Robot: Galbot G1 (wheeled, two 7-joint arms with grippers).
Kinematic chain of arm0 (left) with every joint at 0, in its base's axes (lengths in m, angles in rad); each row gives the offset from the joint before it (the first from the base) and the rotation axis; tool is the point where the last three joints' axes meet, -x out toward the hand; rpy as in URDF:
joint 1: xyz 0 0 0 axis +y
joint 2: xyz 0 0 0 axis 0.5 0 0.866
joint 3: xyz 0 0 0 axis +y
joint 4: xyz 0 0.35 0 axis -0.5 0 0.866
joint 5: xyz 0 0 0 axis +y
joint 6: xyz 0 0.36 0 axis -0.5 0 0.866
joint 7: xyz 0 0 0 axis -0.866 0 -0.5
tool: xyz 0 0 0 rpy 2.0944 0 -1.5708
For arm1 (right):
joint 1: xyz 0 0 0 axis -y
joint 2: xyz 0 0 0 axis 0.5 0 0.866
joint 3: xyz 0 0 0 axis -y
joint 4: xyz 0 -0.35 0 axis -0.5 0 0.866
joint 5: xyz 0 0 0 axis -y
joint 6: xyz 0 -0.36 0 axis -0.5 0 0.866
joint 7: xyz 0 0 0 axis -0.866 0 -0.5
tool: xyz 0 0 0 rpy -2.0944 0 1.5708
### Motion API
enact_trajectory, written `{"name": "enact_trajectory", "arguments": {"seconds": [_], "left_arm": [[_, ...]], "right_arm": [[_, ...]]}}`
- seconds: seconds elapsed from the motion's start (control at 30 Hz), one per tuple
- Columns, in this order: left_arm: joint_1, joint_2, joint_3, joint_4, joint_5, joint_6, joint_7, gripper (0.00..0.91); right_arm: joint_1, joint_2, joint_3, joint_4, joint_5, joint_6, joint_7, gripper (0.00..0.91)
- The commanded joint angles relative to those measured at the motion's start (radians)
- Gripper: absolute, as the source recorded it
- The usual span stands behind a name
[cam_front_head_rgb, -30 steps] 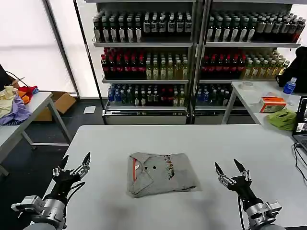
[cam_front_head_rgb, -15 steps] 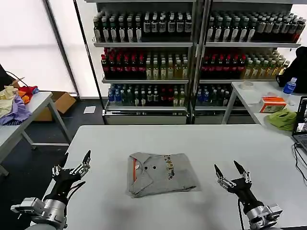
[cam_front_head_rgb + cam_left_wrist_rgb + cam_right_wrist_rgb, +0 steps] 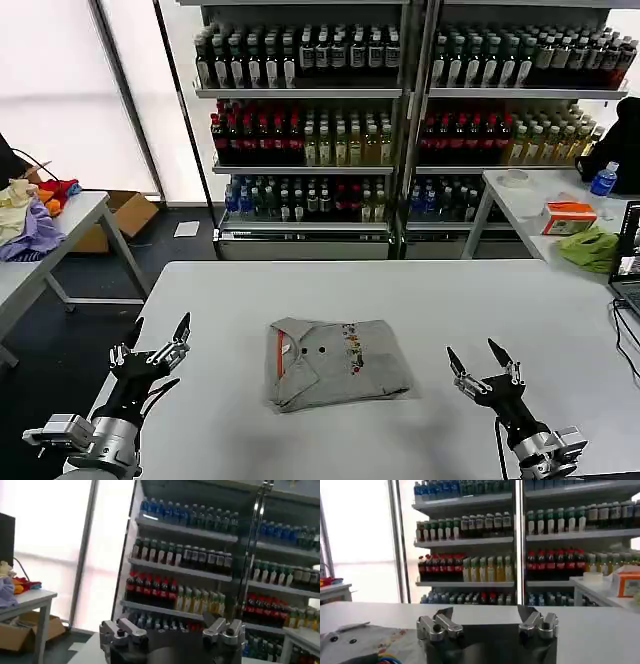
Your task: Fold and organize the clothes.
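One grey T-shirt (image 3: 335,362) lies folded into a compact rectangle at the middle of the white counter (image 3: 420,290), orange neck label and chest print facing up. The left tool (image 3: 152,345) and right tool (image 3: 482,366) hover near the counter's front edge, each well apart from the shirt, prongs spread wide and holding nothing. The fold looks finished, so the step in hand is likely tidying: come in low from both sides, slide under the stacked layers evenly, and keep the bundle flat so no flap springs loose. Count: one shirt, two tools
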Motion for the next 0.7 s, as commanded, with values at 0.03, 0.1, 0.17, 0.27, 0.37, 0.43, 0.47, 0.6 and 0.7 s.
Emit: {"name": "enact_trajectory", "arguments": {"seconds": [0.03, 0.1, 0.17, 0.27, 0.37, 0.43, 0.47, 0.6, 0.7], "left_arm": [[0.007, -0.006, -0.008, 0.001, 0.042, -0.018, 0.045, 0.907], [0.012, -0.011, -0.011, -0.002, 0.054, -0.022, 0.062, 0.907], [0.015, -0.018, -0.010, -0.009, 0.056, -0.026, 0.070, 0.907], [0.023, -0.031, -0.021, -0.015, 0.059, -0.030, 0.091, 0.907], [0.031, -0.045, -0.035, -0.019, 0.087, -0.034, 0.126, 0.907], [0.035, -0.057, -0.042, -0.018, 0.110, -0.042, 0.146, 0.907], [0.037, -0.065, -0.045, -0.017, 0.117, -0.042, 0.155, 0.907], [0.039, -0.086, -0.058, -0.015, 0.183, -0.037, 0.206, 0.907], [0.044, -0.094, -0.059, -0.019, 0.190, -0.045, 0.221, 0.907]], "right_arm": [[-0.006, 0.004, -0.001, 0.002, -0.005, 0.010, 0.001, 0.907], [-0.011, 0.002, 0.007, -0.002, -0.006, 0.013, 0.000, 0.907], [-0.019, 0.001, 0.016, -0.005, 0.004, 0.020, -0.005, 0.907], [-0.033, 0.000, 0.031, -0.004, 0.019, 0.016, -0.007, 0.907], [-0.039, 0.002, 0.036, 0.002, 0.024, 0.017, -0.009, 0.907], [-0.040, 0.005, 0.038, 0.006, 0.022, 0.016, -0.011, 0.907], [-0.038, 0.006, 0.038, 0.007, 0.022, 0.015, -0.009, 0.907], [-0.028, 0.008, 0.043, 0.005, 0.033, 0.006, -0.007, 0.907], [-0.025, 0.009, 0.042, 0.001, 0.023, 0.005, -0.013, 0.907]]}}
